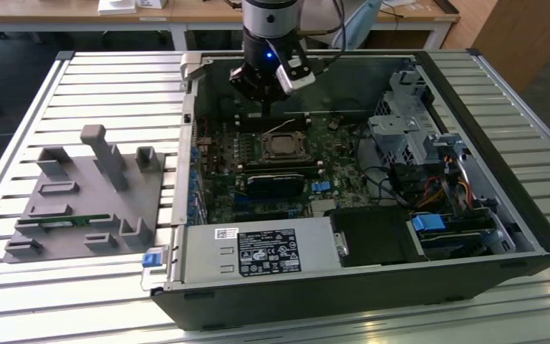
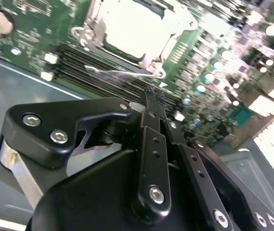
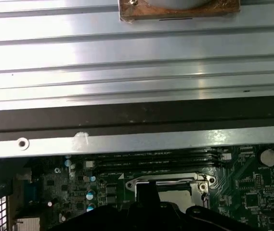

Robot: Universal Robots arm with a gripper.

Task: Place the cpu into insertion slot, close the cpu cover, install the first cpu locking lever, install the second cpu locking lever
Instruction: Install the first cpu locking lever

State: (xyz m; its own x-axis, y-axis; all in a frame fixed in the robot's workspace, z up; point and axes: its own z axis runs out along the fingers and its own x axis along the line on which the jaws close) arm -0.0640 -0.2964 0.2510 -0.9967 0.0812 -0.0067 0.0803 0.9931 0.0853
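In the exterior view the open computer case [image 1: 466, 236] lay on the slatted table [image 1: 26, 100], a grey fixture block [image 1: 89, 197] beside it on that view's left, and the gripper [image 1: 273, 109] hung inside the case just above the insertion slot [image 1: 283, 145]. In the second wrist view the cpu [image 2: 133, 26] already lay seated in the slot with the cpu cover [image 2: 175, 36] folded down around it, so the placing and the cover-closing looked done. A thin wire locking lever [image 2: 120, 72] stood free beside the cover, so the step in hand seemed to be the first lever. The jaws were drawn close together and held nothing, their tips poised just short of that lever, with the cpu beyond it.
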